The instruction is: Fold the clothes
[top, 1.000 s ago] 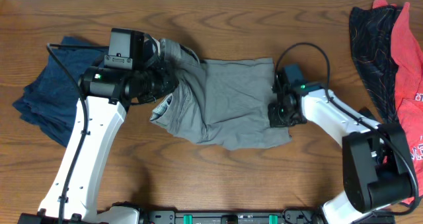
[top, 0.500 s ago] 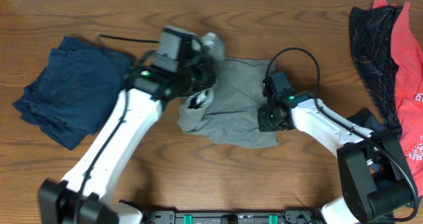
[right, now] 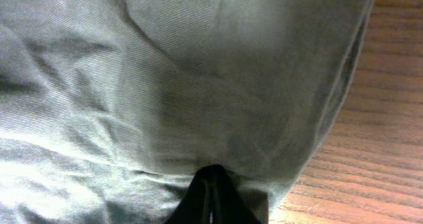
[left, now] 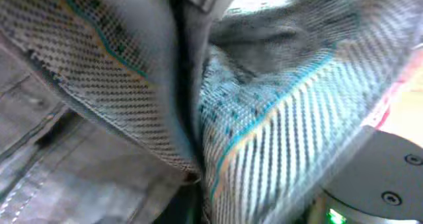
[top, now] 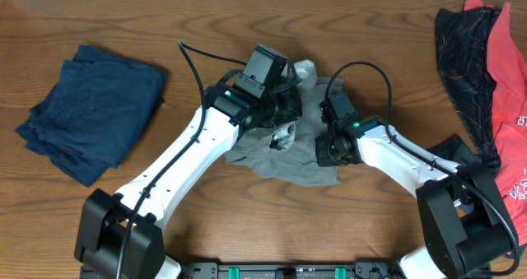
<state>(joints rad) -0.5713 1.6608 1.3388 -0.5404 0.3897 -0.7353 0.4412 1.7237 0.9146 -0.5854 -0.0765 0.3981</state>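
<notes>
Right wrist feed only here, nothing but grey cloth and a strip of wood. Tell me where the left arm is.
Observer: The left end effector is over the middle of the shorts, close beside the right end effector, with cloth bunched up around it.
Operator: Report what its own camera shows.
Observer: The left wrist view is filled with the shorts' patterned inner lining, folded right against the lens.
Operator: List what else is around.
Observer: A navy garment lies in a pile out on the left arm's side; a black garment and a red garment lie at the right edge.
</notes>
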